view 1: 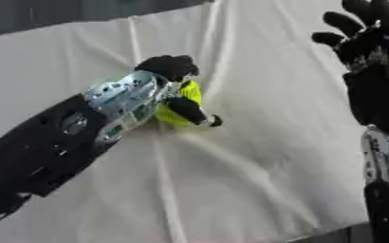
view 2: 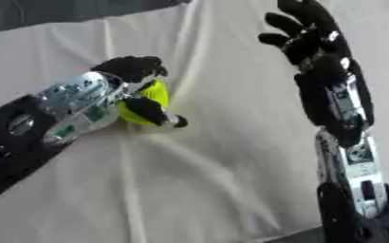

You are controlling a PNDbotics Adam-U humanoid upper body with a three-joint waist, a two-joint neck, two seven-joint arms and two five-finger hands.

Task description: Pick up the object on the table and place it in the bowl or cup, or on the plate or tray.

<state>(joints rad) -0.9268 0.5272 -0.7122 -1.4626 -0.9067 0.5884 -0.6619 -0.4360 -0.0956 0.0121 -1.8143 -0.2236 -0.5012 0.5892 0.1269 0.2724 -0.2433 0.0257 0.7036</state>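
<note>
Just one yellow-green object [view 2: 152, 95] within left hand [view 2: 135, 71] fingers [view 2: 152, 111].

1. A white cloth [view 1: 256, 156] with long creases covers the table, and a dark strip shows along the top left edge.
2. The robot's left hand [view 1: 169, 71], black with a silver wrist, comes in from the lower left on a black arm.
3. Its fingers are curled over a small bright yellow-green object [view 1: 188, 95], and the thumb lies across the front of the object.
4. The object rests on the cloth near the middle of the view; its exact shape is hidden by the hand.
5. The robot's right hand [view 1: 365, 35], black, stands at the upper right edge with fingers straight and spread, pointing up, well apart from the object.
</note>
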